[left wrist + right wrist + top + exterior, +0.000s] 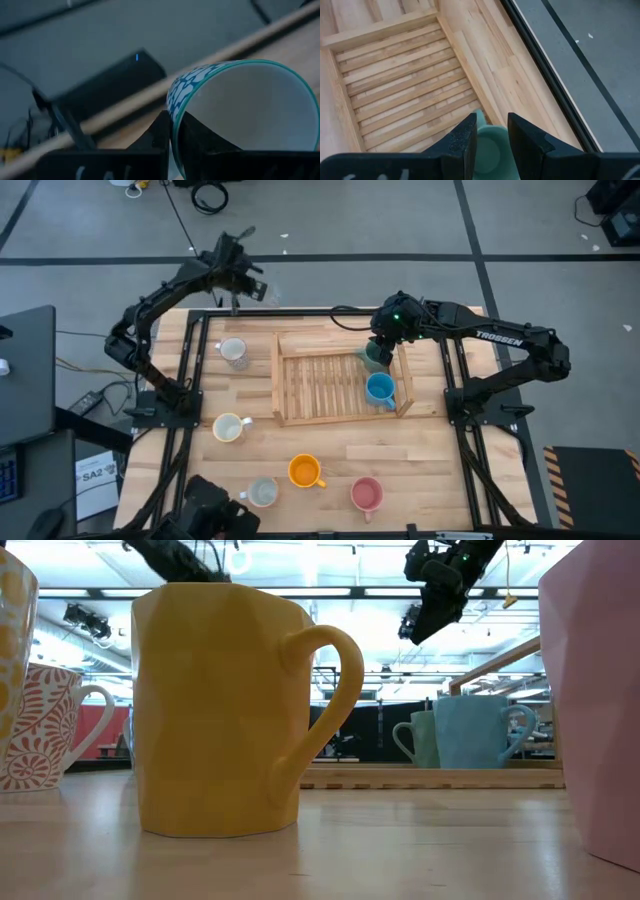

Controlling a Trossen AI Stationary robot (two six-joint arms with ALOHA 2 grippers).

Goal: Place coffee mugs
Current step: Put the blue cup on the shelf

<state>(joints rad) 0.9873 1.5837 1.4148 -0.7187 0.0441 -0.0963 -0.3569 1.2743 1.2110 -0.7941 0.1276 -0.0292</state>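
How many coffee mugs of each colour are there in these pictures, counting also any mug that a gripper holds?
orange mug: 1
pink mug: 1
blue mug: 1
green mug: 1
cream mug: 1
whitish-grey mugs: 3
Total: 8

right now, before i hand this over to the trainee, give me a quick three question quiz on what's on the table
1. How many mugs stand in the tray? A) one B) two C) four
2. True or false: the left hand grips a patterned mug by its rim.
3. Fill in: the right hand hovers, holding nothing, above the ___ mug.

Key
1. B: the blue mug and the green mug.
2. True: the rim sits between its two fingers.
3. green
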